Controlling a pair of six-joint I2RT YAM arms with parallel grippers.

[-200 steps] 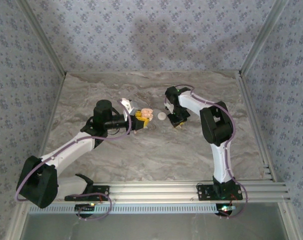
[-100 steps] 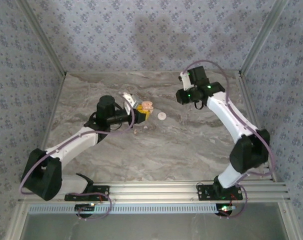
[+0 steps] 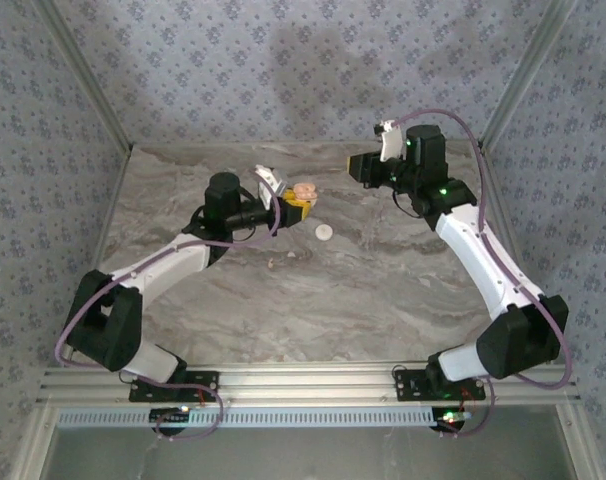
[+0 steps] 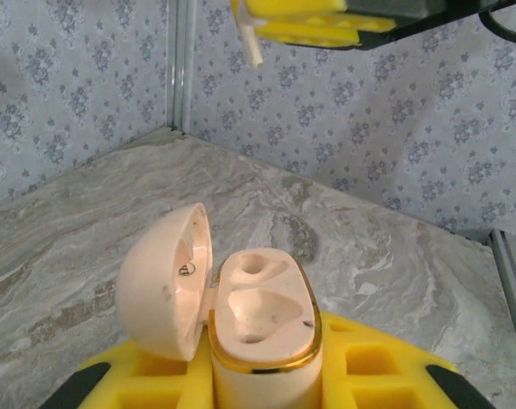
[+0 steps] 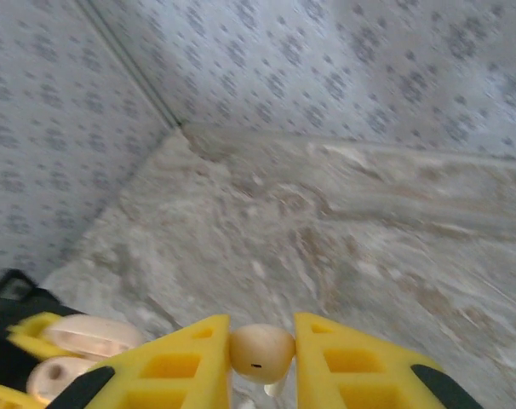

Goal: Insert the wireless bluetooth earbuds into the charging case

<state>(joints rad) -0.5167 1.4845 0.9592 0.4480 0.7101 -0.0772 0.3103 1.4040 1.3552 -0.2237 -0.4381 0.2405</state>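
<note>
My left gripper [image 3: 295,200] is shut on the charging case [image 3: 304,190] and holds it above the table's back middle. In the left wrist view the tan case [image 4: 265,311] stands upright between the yellow fingers [image 4: 377,375]. Its lid [image 4: 160,294] is swung open to the left and both hollows are empty. My right gripper [image 3: 356,167] hovers to the case's right, shut on one earbud [image 5: 262,352], a pale rounded bit with a white stem. That gripper [image 4: 309,21] shows at the top of the left wrist view. A second earbud [image 3: 325,232] lies on the marble.
The marble table [image 3: 383,290] is walled by patterned panels with metal corner posts [image 3: 518,75]. An aluminium rail [image 3: 313,380] runs along the near edge by the arm bases. The right arm's cable [image 3: 463,125] loops above its wrist.
The right gripper rose from the table beside the lying earbud, carrying an earbud. The left gripper carried the case toward the back.
</note>
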